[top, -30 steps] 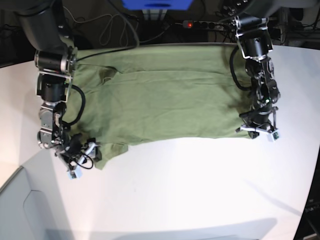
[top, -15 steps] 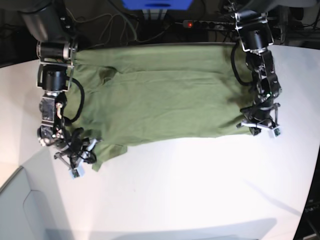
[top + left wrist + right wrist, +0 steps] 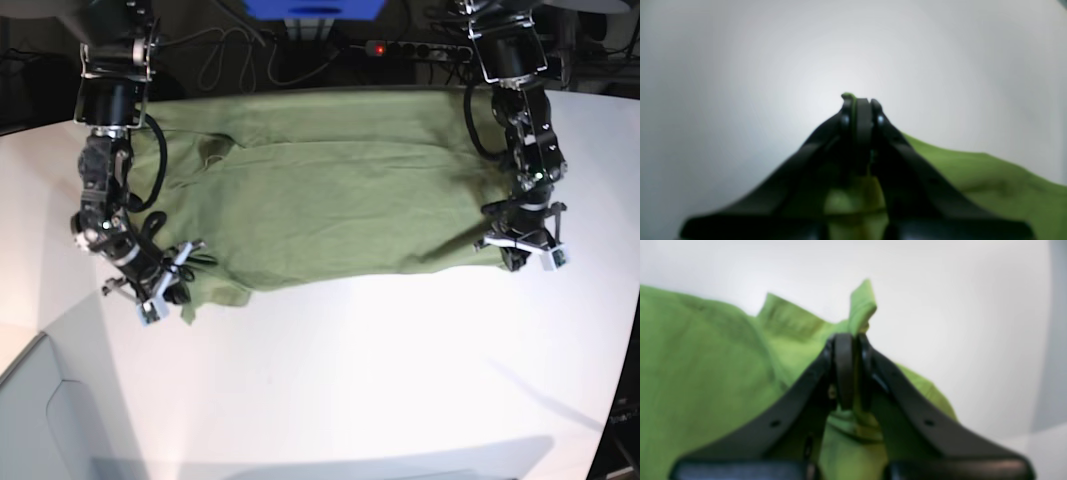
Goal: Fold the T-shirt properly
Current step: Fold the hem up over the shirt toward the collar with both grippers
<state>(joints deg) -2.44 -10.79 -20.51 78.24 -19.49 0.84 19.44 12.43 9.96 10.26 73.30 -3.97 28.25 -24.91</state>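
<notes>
While the T-shirt [image 3: 330,205] lay on the white desk [image 3: 400,380], both tools — left tool [image 3: 522,250], right tool [image 3: 165,290] — were clamped tight on its near corners.

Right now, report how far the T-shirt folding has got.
Done: the T-shirt lies flat across the table, sideways to the base camera, its far side folded inward.

In hand: the right gripper is shut on a bunched near corner of cloth, and the left gripper is shut on the opposite near corner.

Left: the gripped near edge has yet to be carried over, and further folds follow.
</notes>
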